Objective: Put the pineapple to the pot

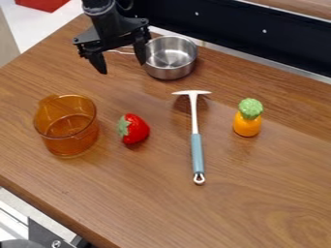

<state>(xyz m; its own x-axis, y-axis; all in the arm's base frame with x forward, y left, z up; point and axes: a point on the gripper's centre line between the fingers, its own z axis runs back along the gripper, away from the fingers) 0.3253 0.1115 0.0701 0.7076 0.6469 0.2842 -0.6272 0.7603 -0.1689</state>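
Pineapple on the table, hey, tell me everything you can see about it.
The toy pineapple has a rounded orange body and a bumpy green crown. It looks smooth and slightly glossy, perhaps plastic. It stands upright on the wooden table, to the right of the blue-handled tool in the picture, touching only the tabletop.

The arm (105, 20) is black, its hand (122, 67) angular with tapering fingers (97, 62).

Pot hdl. (121, 52) partly behind gripper (123, 68)
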